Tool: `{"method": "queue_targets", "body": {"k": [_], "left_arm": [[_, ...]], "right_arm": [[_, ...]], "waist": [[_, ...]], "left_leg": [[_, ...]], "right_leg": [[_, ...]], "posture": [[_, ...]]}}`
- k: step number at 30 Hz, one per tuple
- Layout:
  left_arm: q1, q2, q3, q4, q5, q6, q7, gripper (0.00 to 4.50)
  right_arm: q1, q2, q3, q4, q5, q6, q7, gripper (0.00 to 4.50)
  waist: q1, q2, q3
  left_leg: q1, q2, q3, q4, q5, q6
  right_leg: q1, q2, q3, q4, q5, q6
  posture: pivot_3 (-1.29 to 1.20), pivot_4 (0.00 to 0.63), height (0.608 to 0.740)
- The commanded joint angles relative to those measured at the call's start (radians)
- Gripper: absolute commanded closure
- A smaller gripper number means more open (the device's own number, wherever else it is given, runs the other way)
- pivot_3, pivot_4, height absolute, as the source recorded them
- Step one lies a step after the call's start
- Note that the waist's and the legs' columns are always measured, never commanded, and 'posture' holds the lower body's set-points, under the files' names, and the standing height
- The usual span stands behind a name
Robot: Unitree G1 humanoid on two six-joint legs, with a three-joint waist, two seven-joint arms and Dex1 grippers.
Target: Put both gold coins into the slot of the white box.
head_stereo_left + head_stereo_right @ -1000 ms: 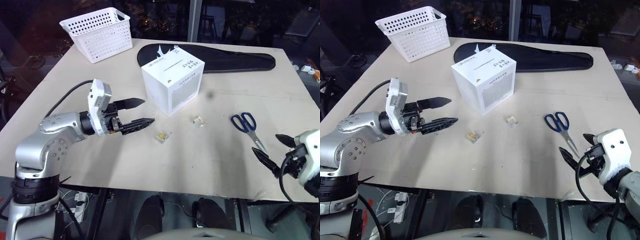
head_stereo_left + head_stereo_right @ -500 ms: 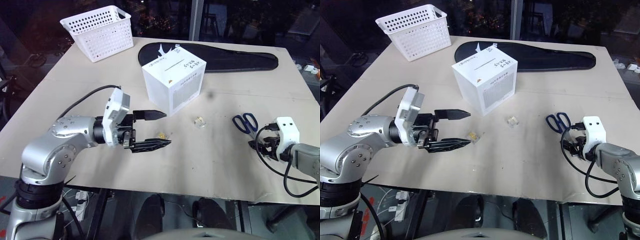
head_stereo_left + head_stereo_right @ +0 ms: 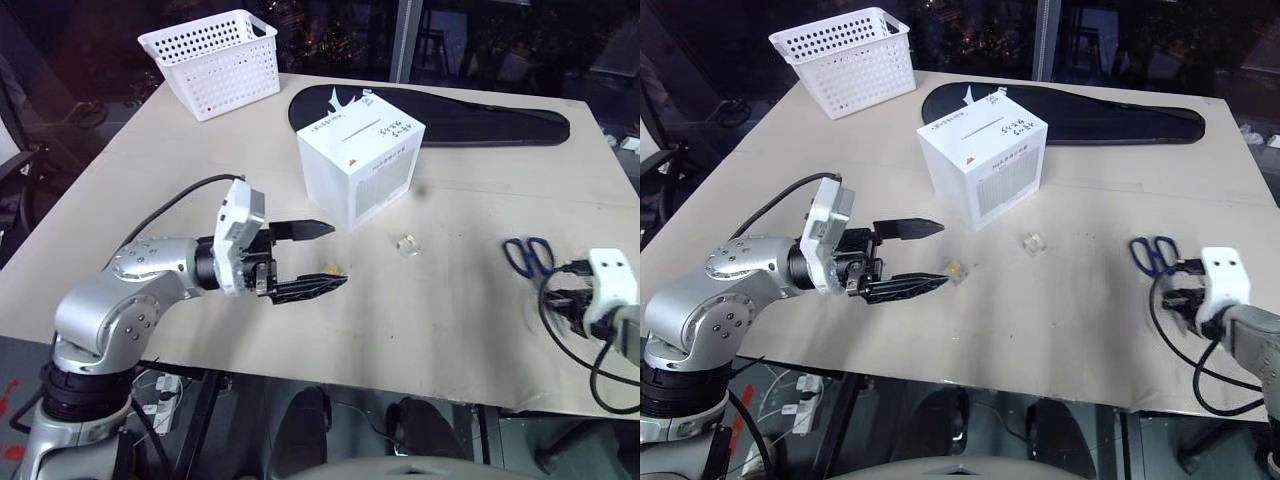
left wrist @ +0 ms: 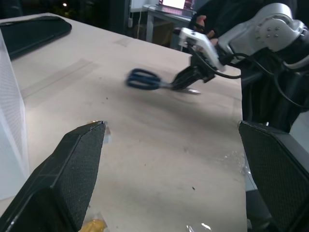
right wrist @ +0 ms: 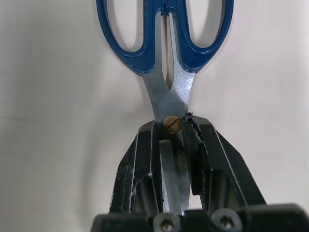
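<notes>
Right wrist view shows the right claw [image 5: 170, 145] pinched on the scissors [image 5: 165, 58], likely for moving them aside, while the wide-spread left claw [image 3: 322, 256] flanks a cased gold coin [image 3: 329, 268] near the white box [image 3: 361, 169].

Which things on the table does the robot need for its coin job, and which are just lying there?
Needed: gold coin, small clear piece likely holding the other, white box, slot.
Just lying: white basket, black bag, scissors, though the right gripper grips them.
</notes>
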Motion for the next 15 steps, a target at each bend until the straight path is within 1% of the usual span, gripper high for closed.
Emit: {"method": "queue_targets", "body": {"k": [1, 2, 4, 5, 8, 10, 11, 14, 15], "left_arm": [[0.000, -0.002, -0.006, 0.003, 0.020, -0.026, 0.007, 0.00], [0.002, 0.000, -0.007, 0.014, 0.028, -0.026, 0.009, 0.00], [0.006, 0.006, -0.004, 0.035, 0.038, -0.031, 0.001, 0.00], [0.005, 0.008, 0.001, 0.047, 0.039, -0.028, -0.002, 0.00], [0.003, 0.016, 0.009, 0.076, 0.047, -0.029, -0.013, 0.00], [0.003, 0.019, 0.020, 0.100, 0.054, -0.025, -0.005, 0.00], [0.004, 0.022, 0.023, 0.114, 0.063, -0.028, -0.004, 0.00], [0.028, 0.039, 0.012, 0.145, 0.148, -0.083, 0.006, 0.00], [0.033, 0.051, 0.007, 0.153, 0.157, -0.077, 0.003, 0.00]], "right_arm": [[0.030, -0.015, -0.031, -0.041, -0.040, 0.001, -0.011, 4.26], [0.033, -0.009, -0.031, -0.042, -0.034, 0.003, -0.002, 4.26], [0.034, 0.010, -0.039, -0.044, -0.034, -0.008, 0.002, 3.22], [0.040, 0.014, -0.043, -0.046, -0.034, -0.016, 0.009, 2.85], [0.068, 0.028, -0.067, -0.072, -0.032, -0.044, 0.033, 1.35], [0.103, 0.027, -0.082, -0.117, -0.027, -0.087, 0.062, 0.54], [0.119, 0.027, -0.087, -0.146, -0.022, -0.114, 0.082, 0.02], [0.163, 0.063, -0.160, -0.295, 0.087, -0.206, 0.196, 0.02], [0.183, 0.068, -0.181, -0.349, 0.126, -0.240, 0.242, 0.02]], "waist": [[-0.006, 0.000, 0.000], [-0.012, 0.001, 0.000], [-0.022, 0.001, 0.000], [-0.024, 0.001, 0.000], [-0.026, 0.001, 0.000], [-0.025, 0.001, 0.000], [-0.025, 0.001, 0.000], [-0.026, 0.002, 0.001], [-0.027, 0.003, 0.001]], "left_leg": [[0.000, 0.000, 0.000, 0.000, 0.000, 0.000], [0.001, 0.001, 0.000, 0.000, 0.000, 0.000], [0.001, 0.001, 0.000, 0.000, 0.000, 0.000], [0.001, 0.001, 0.000, 0.000, 0.000, 0.000], [0.001, 0.001, 0.000, 0.000, 0.000, 0.000], [0.001, 0.001, 0.000, 0.000, 0.000, 0.000], [0.001, 0.001, 0.000, 0.000, 0.000, 0.000], [0.001, 0.001, 0.000, 0.000, 0.000, 0.000], [0.001, 0.001, 0.000, -0.001, 0.000, 0.000]], "right_leg": [[0.000, 0.000, 0.000, 0.000, 0.000, 0.000], [0.000, 0.001, 0.000, 0.000, 0.000, 0.000], [0.000, 0.001, 0.000, 0.001, 0.000, 0.000], [0.000, 0.001, 0.000, 0.001, 0.000, 0.000], [0.000, 0.001, 0.000, 0.000, 0.000, 0.000], [0.000, 0.001, 0.001, 0.000, 0.000, 0.000], [0.000, 0.001, 0.000, 0.000, -0.001, 0.001], [0.000, 0.001, 0.000, 0.000, -0.002, 0.003], [0.000, 0.001, 0.000, 0.000, -0.002, 0.003]], "posture": [[0.00, 0.150, 0.740], [0.00, 0.150, 0.740], [0.00, 0.150, 0.740], [0.00, 0.150, 0.740], [0.00, 0.150, 0.740], [0.00, 0.150, 0.740], [0.00, 0.150, 0.740], [0.00, 0.150, 0.740], [0.00, 0.150, 0.740]]}}
